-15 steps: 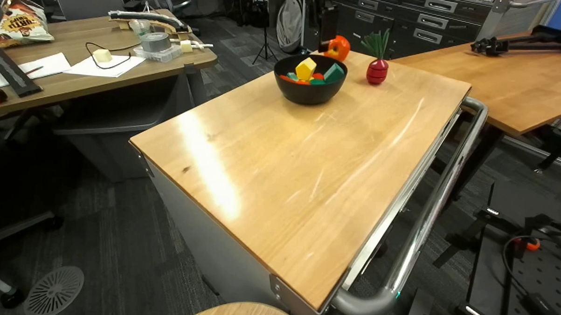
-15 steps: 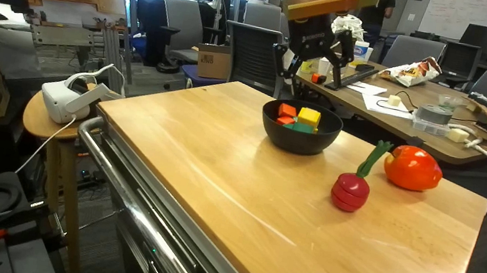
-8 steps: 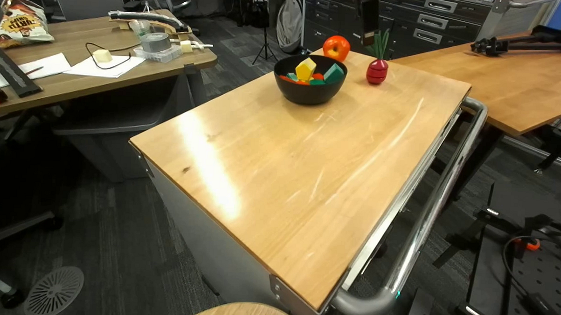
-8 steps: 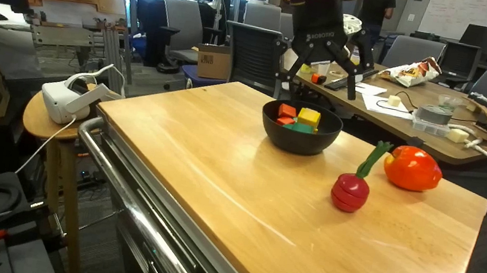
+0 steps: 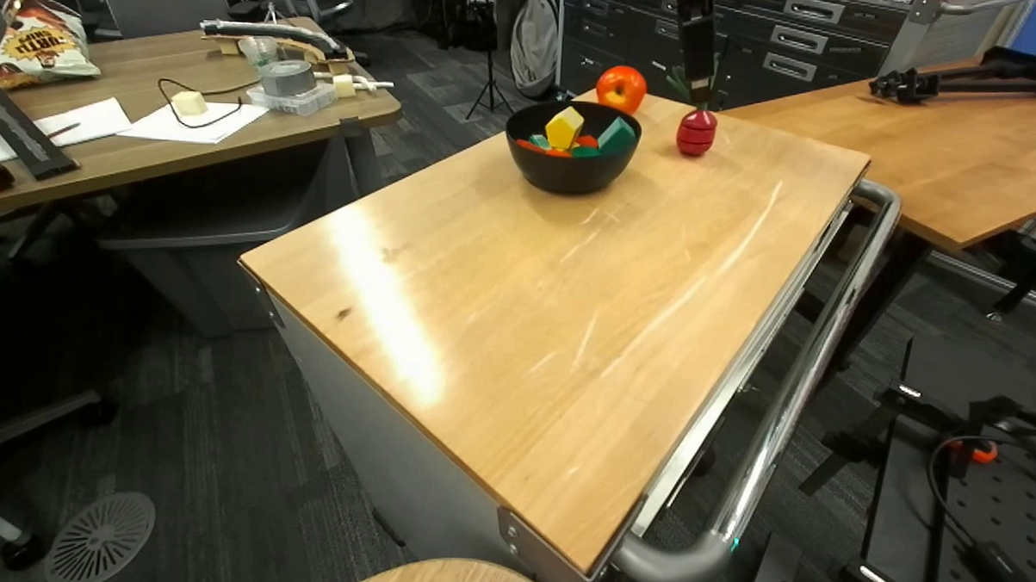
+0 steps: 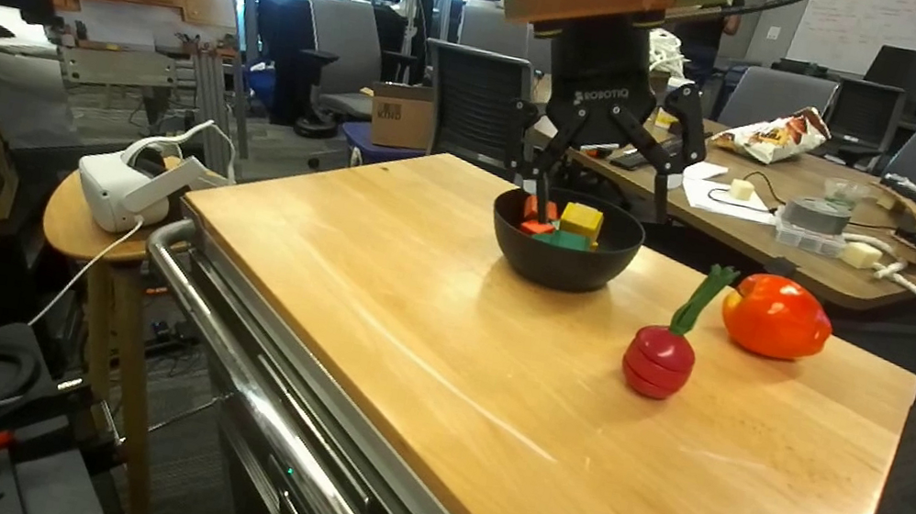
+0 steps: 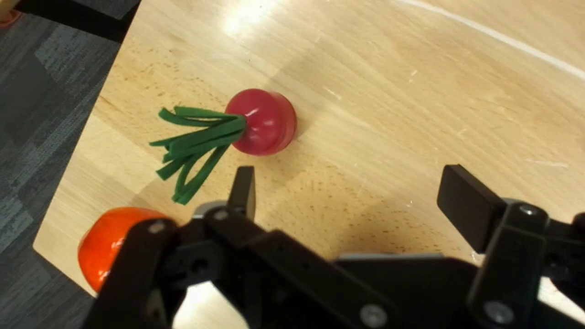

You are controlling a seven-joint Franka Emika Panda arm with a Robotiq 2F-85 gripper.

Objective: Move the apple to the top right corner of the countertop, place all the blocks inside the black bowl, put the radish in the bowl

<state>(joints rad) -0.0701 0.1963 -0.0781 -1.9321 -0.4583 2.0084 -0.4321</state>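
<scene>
My gripper (image 6: 601,207) (image 7: 349,194) is open above the wooden countertop (image 5: 482,324), nothing between its fingers. In the wrist view the radish (image 7: 265,122), with green leaves, lies beyond the left fingertip, apart from it. In both exterior views the radish (image 5: 696,133) (image 6: 658,362) stands upright. In an exterior view the gripper (image 5: 699,86) covers most of its leaves. The orange-red apple (image 6: 776,317) (image 5: 621,90) sits near a countertop corner, partly behind a finger in the wrist view. Red, yellow and green blocks (image 6: 581,220) lie inside the black bowl (image 6: 560,267); a fingertip overlaps a red one.
A metal rail (image 6: 249,394) runs along one edge of the countertop. A stool with a white headset (image 6: 120,191) stands beside it. A desk (image 5: 135,157) with papers, tape and a chip bag, and another wooden desk (image 5: 962,151), stand close by.
The gripper has moved away from the apple, which it partly hid in an exterior view, to in front of the radish leaves. Its fingers look a little wider apart. The objects stay put.
</scene>
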